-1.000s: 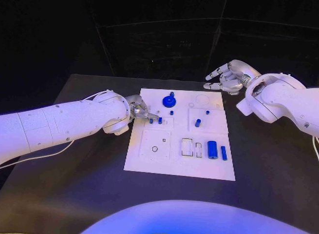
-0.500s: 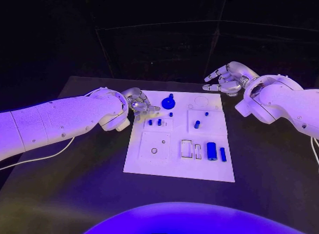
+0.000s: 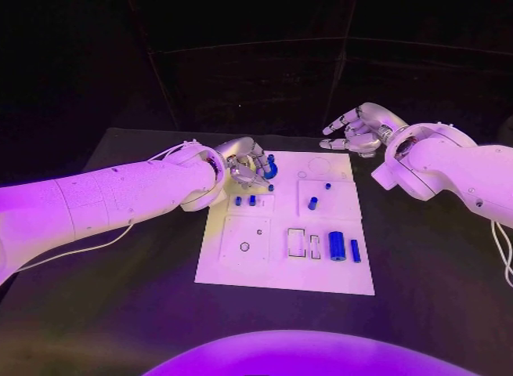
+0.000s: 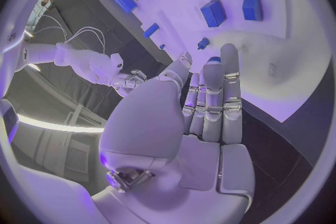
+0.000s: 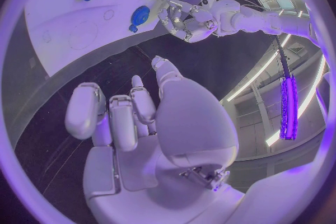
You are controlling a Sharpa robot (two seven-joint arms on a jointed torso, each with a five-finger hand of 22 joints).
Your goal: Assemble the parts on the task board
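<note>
The task board (image 3: 247,262), a white plate, lies in the middle of the black table (image 3: 110,313). On it sit several blue parts: a large round part with a short stem (image 3: 271,165) near the far edge, two small pegs (image 3: 245,200) standing side by side in a recessed square, a short cylinder (image 3: 312,203) and a tiny peg (image 3: 327,186) in the neighbouring square, and a thick cylinder (image 3: 337,245) with a slim bar (image 3: 355,250) just beside it toward the near right of the board. Two empty rectangular slots (image 3: 297,242) lie left of the thick cylinder, and a small ring-shaped hole (image 3: 243,246) marks the near left square.

The left hand (image 3: 243,162) hovers over the far left corner of the board, just beside the round part; its fingers (image 4: 225,75) are extended and close together, pointing down toward the board, with nothing visibly held between them. Whether a fingertip touches the round part cannot be told.

The right hand (image 3: 355,130) hangs beyond the far right corner of the board, above the table and apart from all parts. Its fingers (image 5: 85,107) are loosely curled and separated, and the palm holds nothing.
</note>
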